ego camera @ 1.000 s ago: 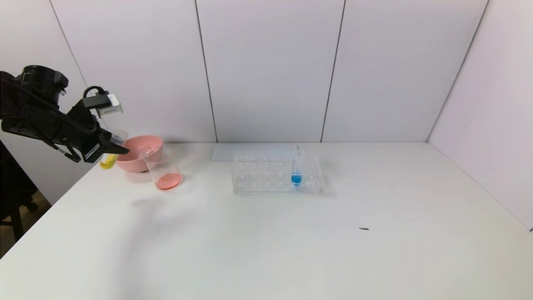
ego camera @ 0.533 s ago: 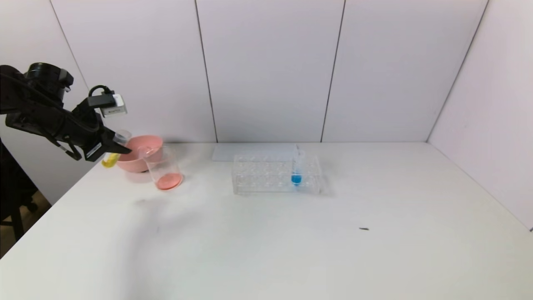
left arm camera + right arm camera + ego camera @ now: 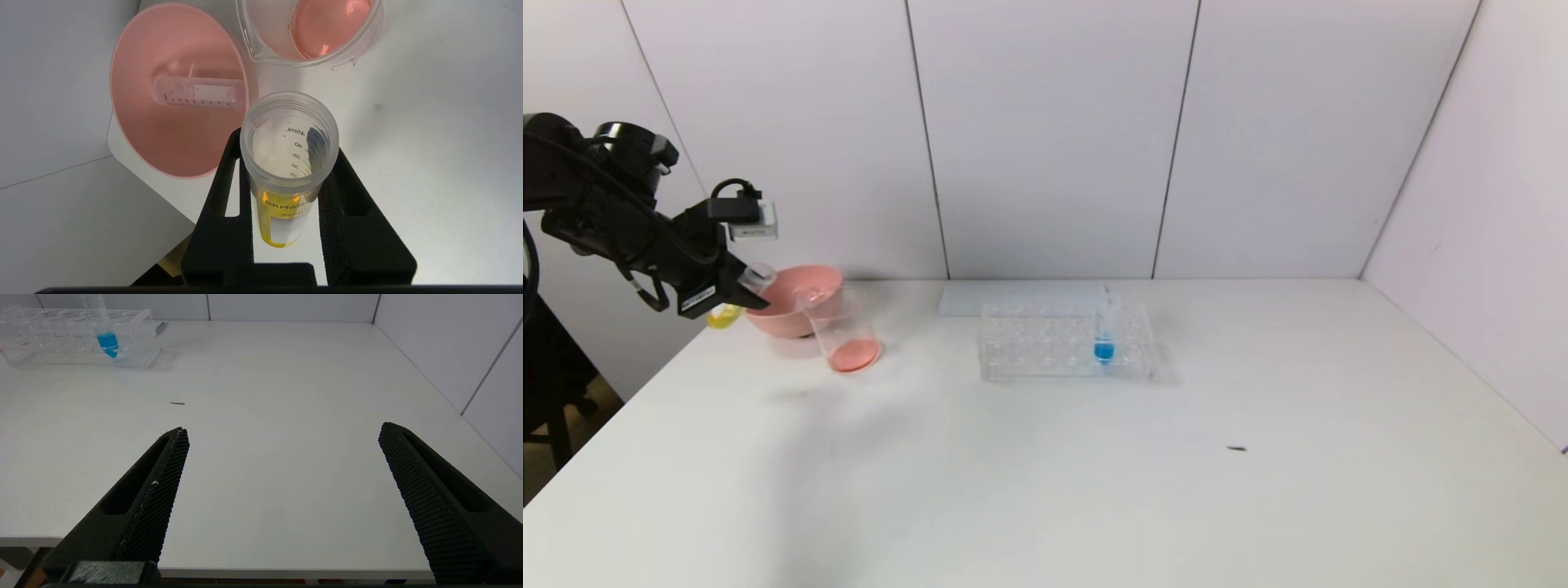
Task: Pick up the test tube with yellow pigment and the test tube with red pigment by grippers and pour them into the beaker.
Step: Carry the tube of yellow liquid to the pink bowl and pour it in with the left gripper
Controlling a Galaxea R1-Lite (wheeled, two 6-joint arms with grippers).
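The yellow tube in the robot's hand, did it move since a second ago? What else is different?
The left gripper, shut on the test tube with yellow pigment, stayed at about the same height and tipped it flatter, toward the pink bowl. Nothing was picked up or dropped. The beaker with red liquid, the empty tube in the bowl, the rack with the blue tube and the open right gripper stayed put.

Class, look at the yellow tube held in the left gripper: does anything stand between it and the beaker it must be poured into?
Nothing visible blocks the way. The left gripper holds the yellow tube just short of the beaker, with bare table between them. The pink bowl, holding an empty tube, sits beside that path, not across it.
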